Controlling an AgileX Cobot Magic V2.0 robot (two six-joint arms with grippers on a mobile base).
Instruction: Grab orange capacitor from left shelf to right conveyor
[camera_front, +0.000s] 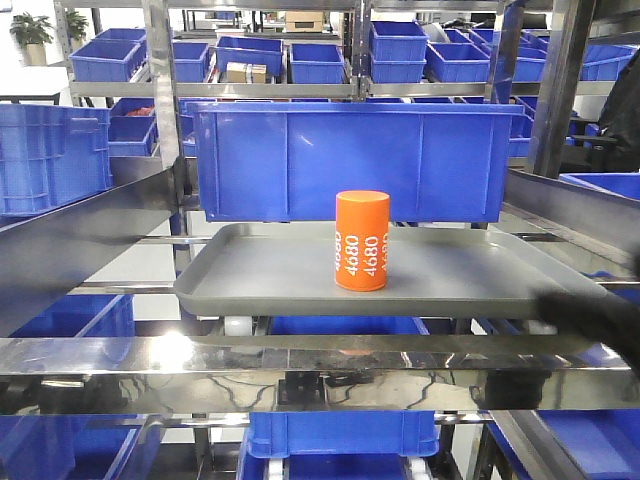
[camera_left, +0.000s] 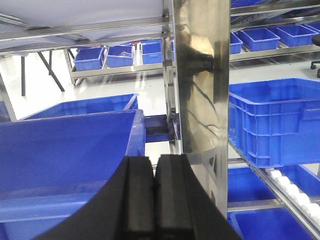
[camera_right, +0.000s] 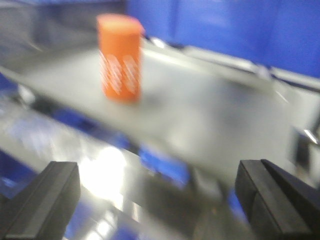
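The orange capacitor stands upright on the grey tray of the left shelf, with white "4680" printed down its side. In the right wrist view the picture is blurred. There the capacitor stands ahead and to the left on the tray. My right gripper is open, its two dark fingers wide apart and nothing between them, short of the tray's near edge. My left gripper is shut and empty, pointing at blue bins away from the capacitor. The right conveyor is out of view.
A big blue bin stands right behind the tray. Steel rails slope along both sides, and a vertical steel post is close to the left gripper. A dark blurred shape sits at the tray's right front corner.
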